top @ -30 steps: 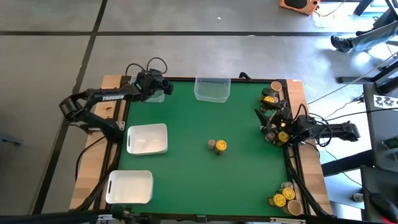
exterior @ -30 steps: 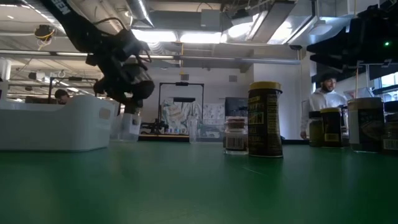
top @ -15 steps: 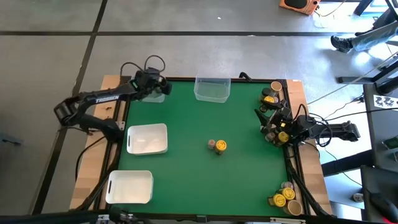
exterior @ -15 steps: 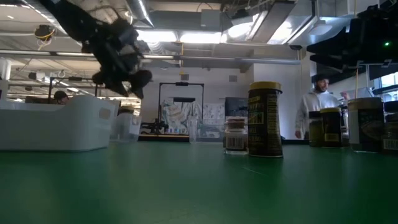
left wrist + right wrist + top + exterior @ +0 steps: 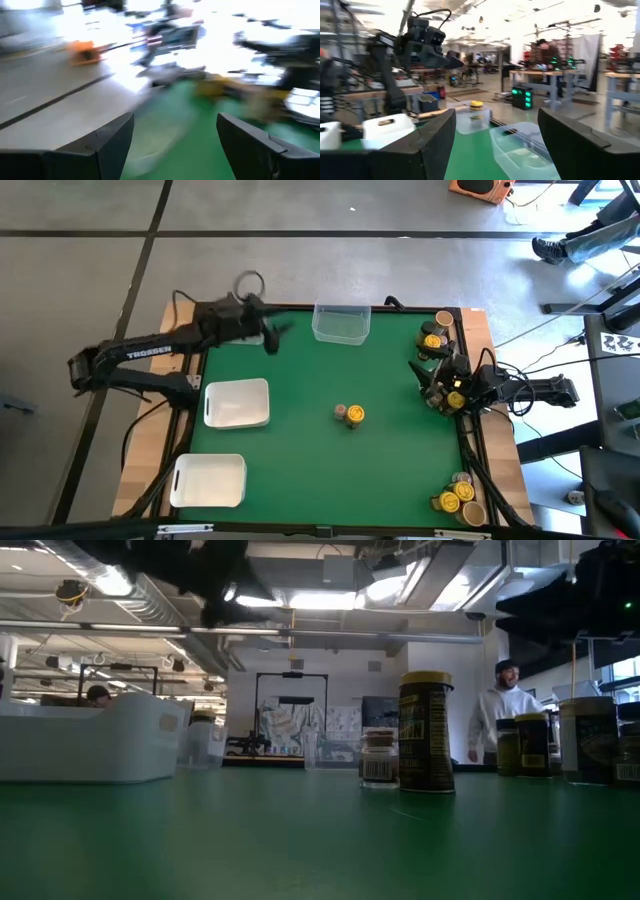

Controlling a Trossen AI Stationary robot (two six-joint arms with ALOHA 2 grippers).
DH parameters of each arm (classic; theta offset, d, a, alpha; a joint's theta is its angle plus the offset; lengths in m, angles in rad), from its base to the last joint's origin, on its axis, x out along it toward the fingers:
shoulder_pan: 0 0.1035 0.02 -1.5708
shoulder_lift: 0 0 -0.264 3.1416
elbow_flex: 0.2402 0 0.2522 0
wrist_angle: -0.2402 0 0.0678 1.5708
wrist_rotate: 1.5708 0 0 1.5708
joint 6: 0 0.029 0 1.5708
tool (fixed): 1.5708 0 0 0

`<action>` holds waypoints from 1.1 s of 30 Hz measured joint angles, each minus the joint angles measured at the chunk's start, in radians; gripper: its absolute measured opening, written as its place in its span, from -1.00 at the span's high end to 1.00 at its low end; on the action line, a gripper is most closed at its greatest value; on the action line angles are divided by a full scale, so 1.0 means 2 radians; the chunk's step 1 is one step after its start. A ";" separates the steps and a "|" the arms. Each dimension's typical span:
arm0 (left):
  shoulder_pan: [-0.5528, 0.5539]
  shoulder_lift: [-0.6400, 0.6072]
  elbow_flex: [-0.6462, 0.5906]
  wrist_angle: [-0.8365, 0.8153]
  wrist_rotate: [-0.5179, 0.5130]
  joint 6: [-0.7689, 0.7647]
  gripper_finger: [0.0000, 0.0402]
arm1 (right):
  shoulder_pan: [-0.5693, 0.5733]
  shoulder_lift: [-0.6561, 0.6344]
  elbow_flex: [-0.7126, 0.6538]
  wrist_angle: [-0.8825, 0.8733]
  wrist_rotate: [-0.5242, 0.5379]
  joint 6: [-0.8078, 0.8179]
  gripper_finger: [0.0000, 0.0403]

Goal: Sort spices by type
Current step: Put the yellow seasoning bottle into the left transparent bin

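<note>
Movement on the left: the left gripper, fingers spread and empty, has swung away from the far-left tub towards the two jars at table centre, likely its next pick. The right gripper waits open beside the right-edge jars.

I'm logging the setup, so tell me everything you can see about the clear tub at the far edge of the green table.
The clear tub is a rectangular, see-through plastic container with rounded corners. It sits upright and open-topped on the green table, against its far edge near the middle. It looks empty, and nothing touches it. The left gripper hangs to its left, apart from it.
</note>
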 joint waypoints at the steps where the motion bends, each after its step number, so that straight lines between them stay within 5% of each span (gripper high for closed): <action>1: -0.025 0.009 0.000 0.014 0.003 0.004 -0.41 | 0.000 0.000 0.000 0.004 -0.007 0.003 -0.39; 12: -0.202 0.169 0.018 0.169 -0.027 0.006 -0.41 | 0.000 0.000 0.000 0.004 -0.099 0.077 -0.39; 24: -0.265 0.382 0.182 0.106 -0.034 0.012 -0.41 | 0.000 0.000 0.000 -0.005 -0.149 0.115 -0.39; 33: -0.264 0.434 0.205 0.106 -0.043 0.026 -0.41 | 0.000 0.000 0.000 -0.026 -0.143 0.126 -0.39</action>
